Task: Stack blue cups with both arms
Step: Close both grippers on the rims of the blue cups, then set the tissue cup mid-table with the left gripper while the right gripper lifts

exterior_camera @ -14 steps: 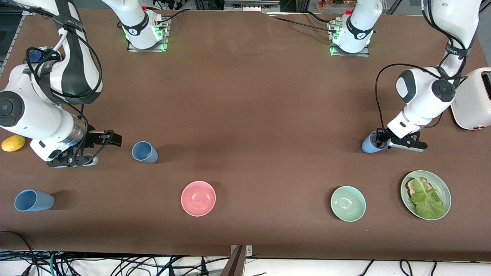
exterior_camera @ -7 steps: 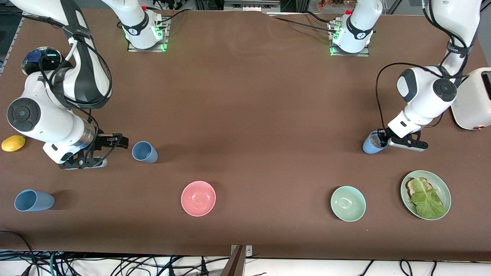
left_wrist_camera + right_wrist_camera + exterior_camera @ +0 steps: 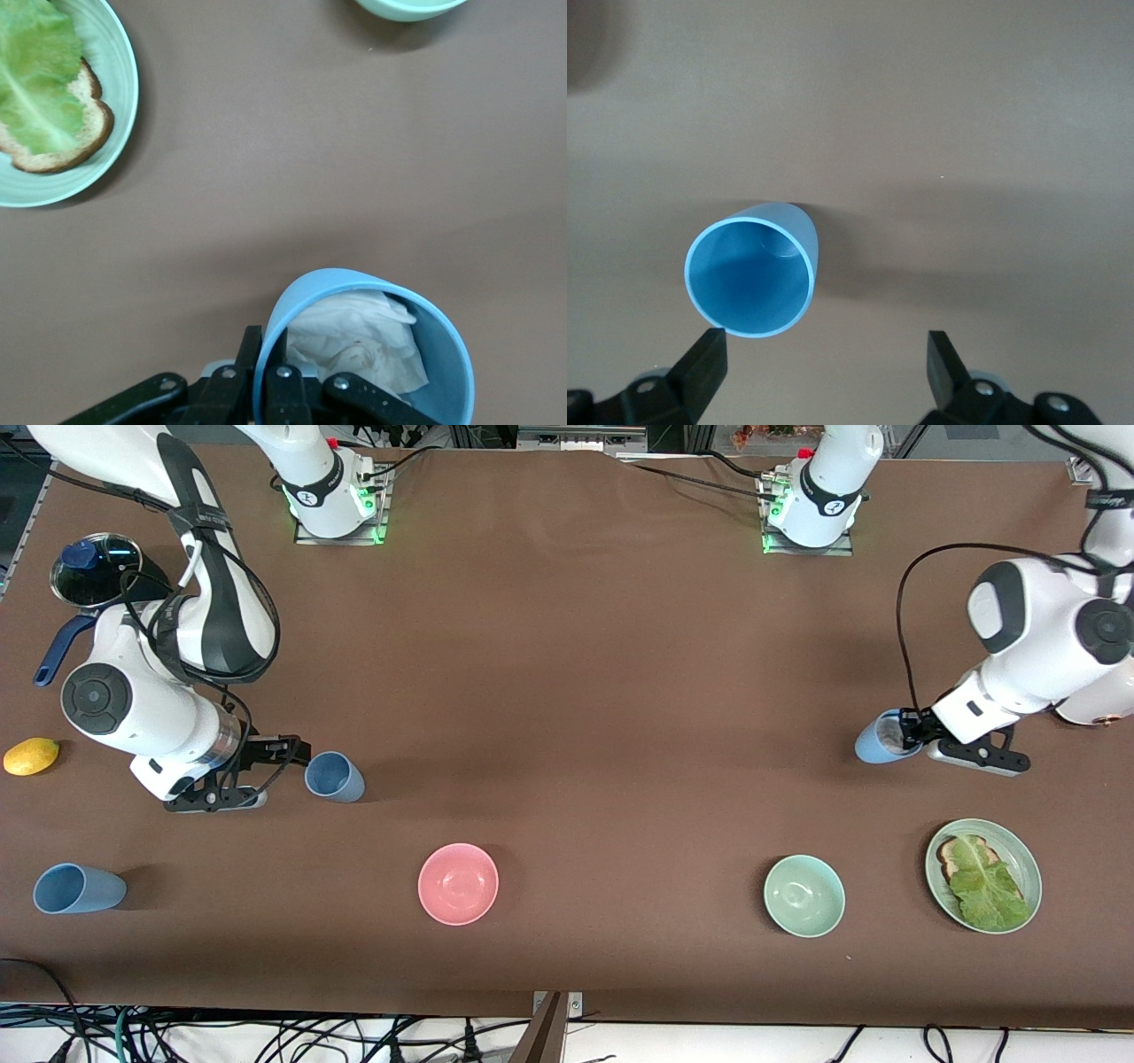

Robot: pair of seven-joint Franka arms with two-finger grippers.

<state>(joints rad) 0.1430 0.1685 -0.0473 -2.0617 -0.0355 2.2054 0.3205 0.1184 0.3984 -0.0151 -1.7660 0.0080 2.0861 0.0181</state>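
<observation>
While a pink bowl [image 3: 458, 883], a green bowl [image 3: 803, 895] and a plate of toast with lettuce [image 3: 983, 875] sit along the counter [image 3: 567, 691] nearer the front camera, the left claw [image 3: 912, 731] is pinched on the rim of a paper-stuffed blue cup [image 3: 877, 740]. Low by the lemon [image 3: 31, 755], the right claw [image 3: 288, 751] gapes wide just beside a second blue cup [image 3: 334, 777], not touching. A third blue cup [image 3: 77, 888] stands nearer the camera.

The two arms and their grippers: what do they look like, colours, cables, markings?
Both arms are glossy white with rounded jointed segments, dark grey round joint caps and black bands; the right arm's forearm has a broad black panel. Loose black cables loop along each. The right gripper and left gripper are black with two fingers, on white wrist blocks. The bases glow green.
</observation>
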